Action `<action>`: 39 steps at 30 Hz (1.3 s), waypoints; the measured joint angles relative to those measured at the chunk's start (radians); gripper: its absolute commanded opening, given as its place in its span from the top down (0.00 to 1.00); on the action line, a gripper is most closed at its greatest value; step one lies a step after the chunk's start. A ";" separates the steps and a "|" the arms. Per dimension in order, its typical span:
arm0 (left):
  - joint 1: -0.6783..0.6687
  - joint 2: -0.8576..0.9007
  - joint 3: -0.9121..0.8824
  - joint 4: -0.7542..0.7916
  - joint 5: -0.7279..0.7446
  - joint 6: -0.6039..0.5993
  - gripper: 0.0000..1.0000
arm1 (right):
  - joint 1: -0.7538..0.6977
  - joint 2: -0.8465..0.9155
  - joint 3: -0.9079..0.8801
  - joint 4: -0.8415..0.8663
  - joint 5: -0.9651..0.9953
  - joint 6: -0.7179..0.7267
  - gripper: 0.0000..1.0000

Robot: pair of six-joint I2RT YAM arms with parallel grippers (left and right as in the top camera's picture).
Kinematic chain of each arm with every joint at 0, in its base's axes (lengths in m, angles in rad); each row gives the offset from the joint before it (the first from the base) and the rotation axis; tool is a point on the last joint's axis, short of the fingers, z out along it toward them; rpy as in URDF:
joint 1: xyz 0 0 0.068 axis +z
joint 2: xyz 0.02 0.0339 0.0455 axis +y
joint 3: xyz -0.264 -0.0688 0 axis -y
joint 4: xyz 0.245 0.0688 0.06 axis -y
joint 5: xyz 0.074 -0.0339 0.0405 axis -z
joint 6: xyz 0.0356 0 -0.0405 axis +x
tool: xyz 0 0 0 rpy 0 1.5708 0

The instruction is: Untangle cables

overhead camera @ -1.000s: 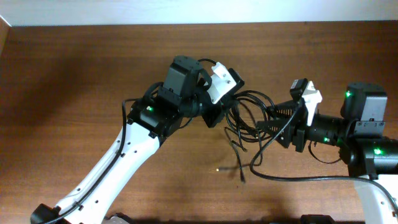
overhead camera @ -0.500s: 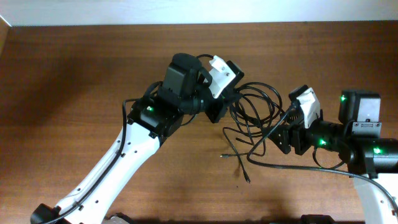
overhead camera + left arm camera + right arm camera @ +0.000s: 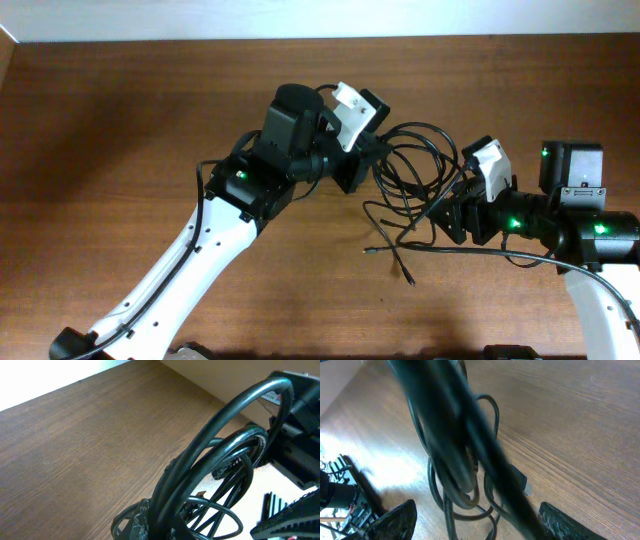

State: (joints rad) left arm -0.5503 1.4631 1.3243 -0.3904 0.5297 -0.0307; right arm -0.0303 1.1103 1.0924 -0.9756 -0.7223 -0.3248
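Note:
A tangle of black cables [image 3: 412, 172] hangs between my two arms over the brown table. My left gripper [image 3: 362, 168] is shut on a bunch of the cable loops at the left of the tangle. In the left wrist view the thick cables [image 3: 210, 457] arc up out of the jaws [image 3: 165, 525]. My right gripper [image 3: 450, 215] is at the tangle's right side. In the right wrist view its fingers [image 3: 480, 522] stand wide apart, with cable loops [image 3: 462, 475] hanging between them. A loose cable end [image 3: 403, 265] hangs over the table below the tangle.
One cable strand [image 3: 500, 254] runs right from the tangle over my right arm. The wooden table [image 3: 120, 130] reaches a pale wall at the back. The left arm's white link [image 3: 190, 270] crosses the front left of the table.
My left gripper has lifted a little toward the back with the loops. My right gripper has shifted slightly forward. The tangle has spread wider, and the loose end has moved right.

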 measured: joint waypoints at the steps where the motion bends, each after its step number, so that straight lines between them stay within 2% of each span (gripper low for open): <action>1: 0.000 0.000 0.000 0.002 0.000 -0.024 1.00 | 0.000 0.000 0.000 0.013 0.000 0.009 0.24; 5: 0.001 0.000 0.000 0.003 0.042 -0.078 1.00 | 0.000 0.000 0.000 0.110 0.029 0.087 0.24; 8: 0.001 0.000 0.000 0.003 0.109 -0.098 1.00 | 0.000 0.000 0.000 0.191 0.137 0.218 0.23; 11: 0.001 0.000 0.000 0.003 0.176 -0.106 1.00 | 0.000 0.002 0.000 0.193 0.231 0.278 0.23; 18: 0.000 0.000 0.000 0.002 0.214 -0.109 1.00 | 0.004 0.033 0.000 0.117 0.466 0.386 0.24; 23: 0.008 0.000 0.000 -0.002 0.225 -0.110 1.00 | 0.012 0.032 0.005 0.104 0.523 0.423 0.24; 38: 0.117 0.000 0.000 -0.048 0.281 -0.117 1.00 | 0.029 0.032 0.019 0.109 0.511 0.444 0.25; 39: 0.118 0.000 0.000 -0.048 0.282 -0.117 1.00 | 0.029 0.032 0.019 0.109 0.506 0.445 0.33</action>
State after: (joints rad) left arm -0.4324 1.4635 1.3239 -0.4389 0.8120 -0.1482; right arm -0.0017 1.1427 1.1118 -0.8669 -0.2161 0.1204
